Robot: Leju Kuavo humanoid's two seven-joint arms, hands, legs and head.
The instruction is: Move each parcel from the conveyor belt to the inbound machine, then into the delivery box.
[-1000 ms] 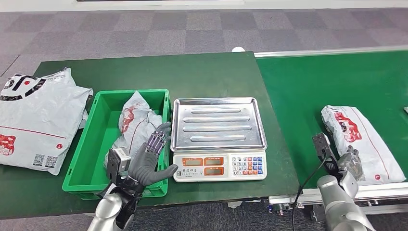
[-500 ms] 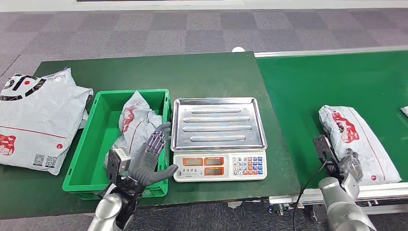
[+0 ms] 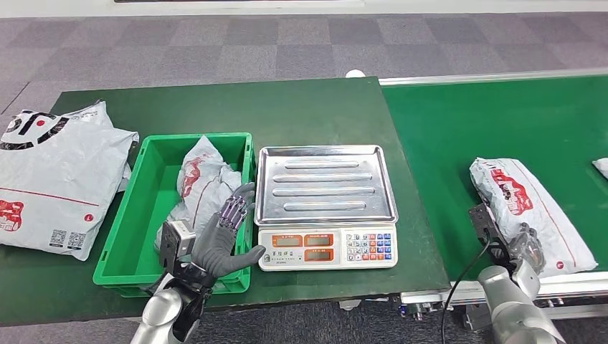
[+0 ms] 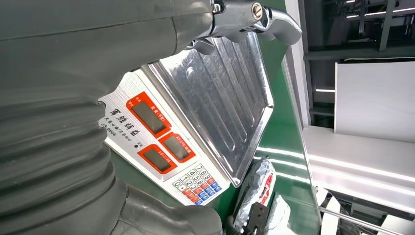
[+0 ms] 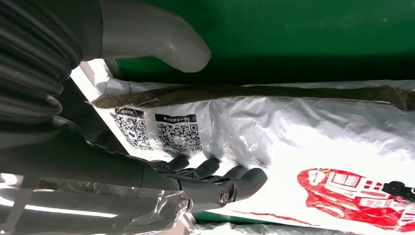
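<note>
At the conveyor belt's (image 3: 459,136) near edge lies the parcel (image 3: 527,208), long axis running from far-left to near-right. The right hand (image 3: 527,247), partly hidden, has fingers (image 5: 244,178) against it; grip unclear. The left hand (image 3: 222,240) hovers spread and empty over the green box (image 3: 143,208).

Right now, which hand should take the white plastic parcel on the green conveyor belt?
Right. The right hand already lies at the white plastic parcel on the green conveyor belt; the left hand hovers open by the green crate.

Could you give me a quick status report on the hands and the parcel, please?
Left hand open, raised by the green box. Right hand open at the belt parcel, no grip yet. Scale tray bare.
</note>
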